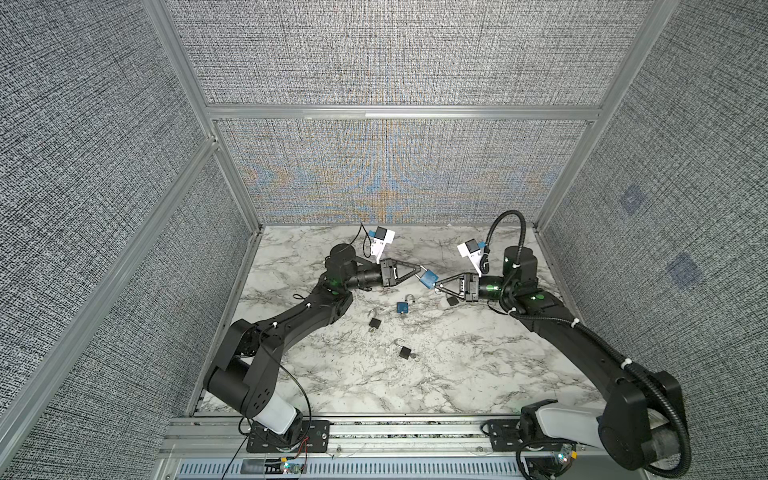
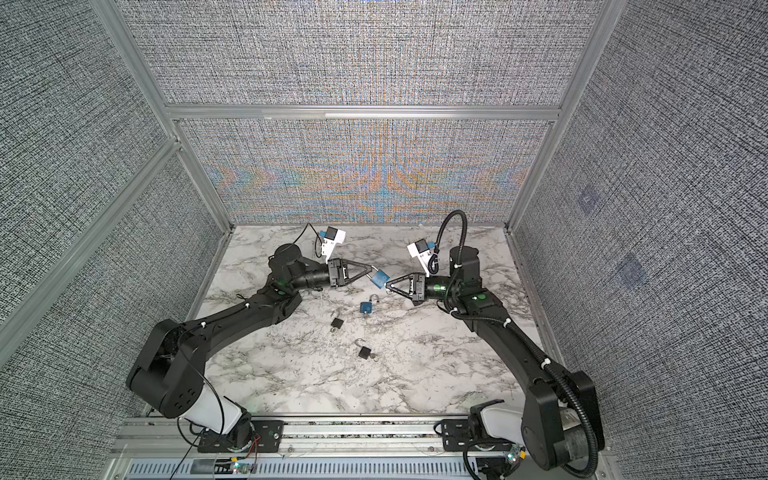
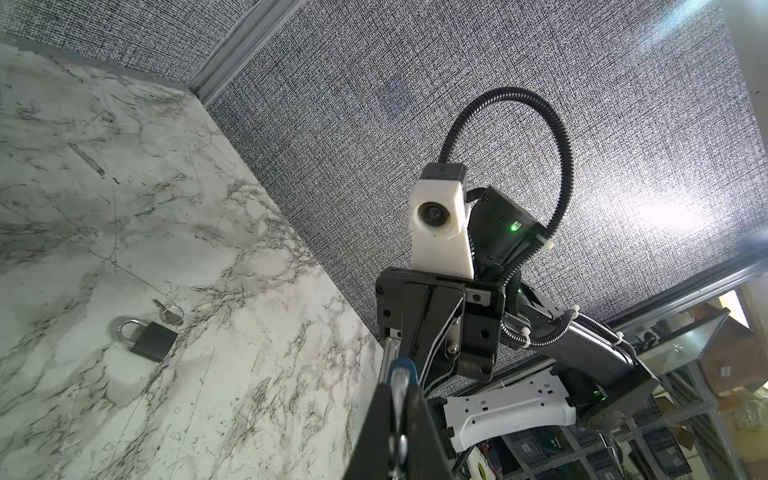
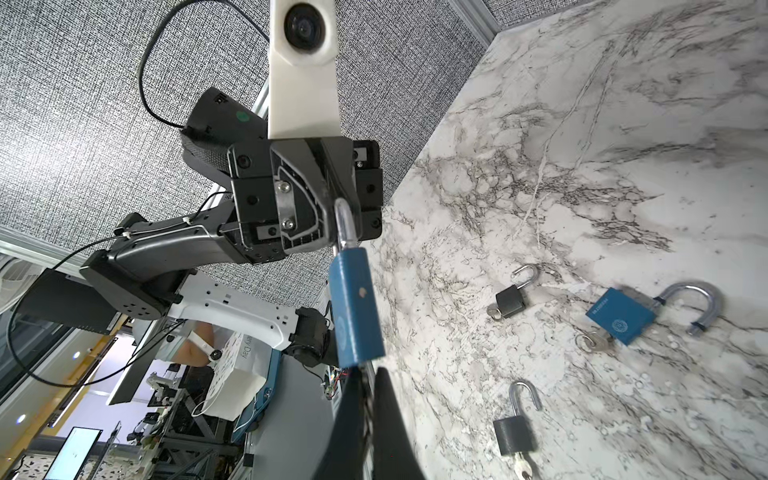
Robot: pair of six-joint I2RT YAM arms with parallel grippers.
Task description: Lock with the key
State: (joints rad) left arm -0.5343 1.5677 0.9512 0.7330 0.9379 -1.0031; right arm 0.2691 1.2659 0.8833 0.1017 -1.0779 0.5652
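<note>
Blue padlock (image 1: 428, 279), both top views: held above the marble table (image 1: 457, 374) between the arms, left gripper (image 1: 419, 270) clamped on its shackle (image 1: 423, 268), right gripper (image 1: 436, 285) pinched together at its keyhole end. Left wrist: shackle grip confirmed. Right wrist: key (image 4: 367, 372) barely visible between fingers; twisting off-axis may slip or swing the padlock.

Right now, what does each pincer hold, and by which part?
The left pincer holds the blue padlock by its shackle; the right pincer is shut at its bottom, apparently on the key.
</note>
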